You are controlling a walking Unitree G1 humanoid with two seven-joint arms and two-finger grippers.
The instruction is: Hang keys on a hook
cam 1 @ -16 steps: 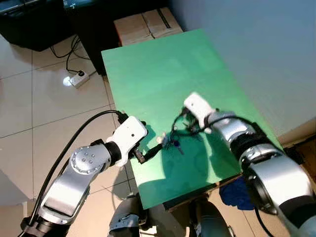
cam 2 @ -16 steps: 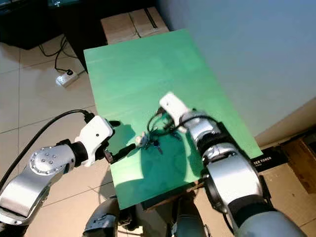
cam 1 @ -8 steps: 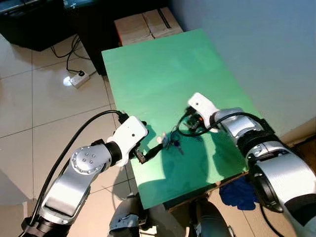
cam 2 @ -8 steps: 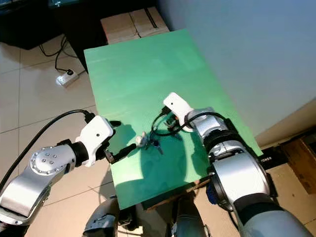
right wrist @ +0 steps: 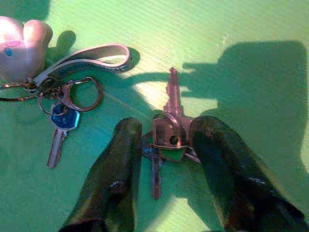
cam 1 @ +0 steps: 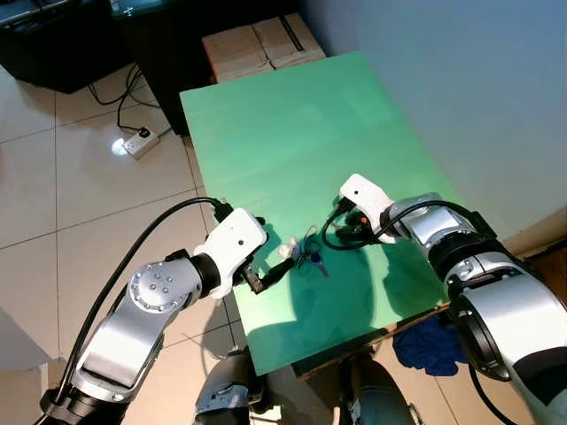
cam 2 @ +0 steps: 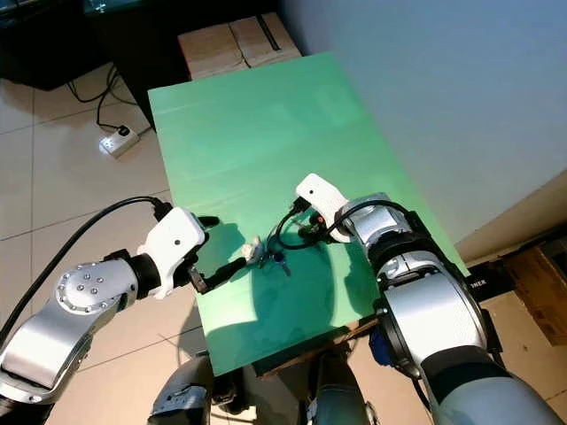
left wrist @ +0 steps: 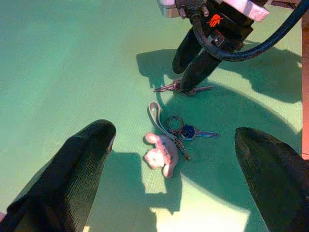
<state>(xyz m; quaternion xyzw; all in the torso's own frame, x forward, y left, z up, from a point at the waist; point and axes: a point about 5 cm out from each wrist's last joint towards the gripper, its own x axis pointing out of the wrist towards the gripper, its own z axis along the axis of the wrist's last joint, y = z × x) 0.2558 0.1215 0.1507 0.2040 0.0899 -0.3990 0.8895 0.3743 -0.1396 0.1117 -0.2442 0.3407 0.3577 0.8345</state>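
A key bunch with a pink plush charm (left wrist: 161,153), a strap and a blue key (left wrist: 190,131) lies near the front left of the green table (cam 1: 283,133). Just right of it lies a second bunch of plain metal keys (right wrist: 169,135). My right gripper (right wrist: 166,123) reaches down to the table with its fingers (right wrist: 116,164) parted over and around that plain bunch, which rests flat. My left gripper (left wrist: 173,130) hovers at the table's left edge, open wide, pointing at the pink charm (cam 1: 288,251) from a short distance.
Cardboard boxes (cam 1: 261,40) stand past the table's far end. A power strip (cam 1: 140,140) with cables lies on the tiled floor to the left. A pale wall runs along the table's right side. A blue cloth (cam 1: 425,345) lies under the near right corner.
My right wrist has shifted a little to the right, away from the pink charm. The left arm and the charm bunch have stayed in place.
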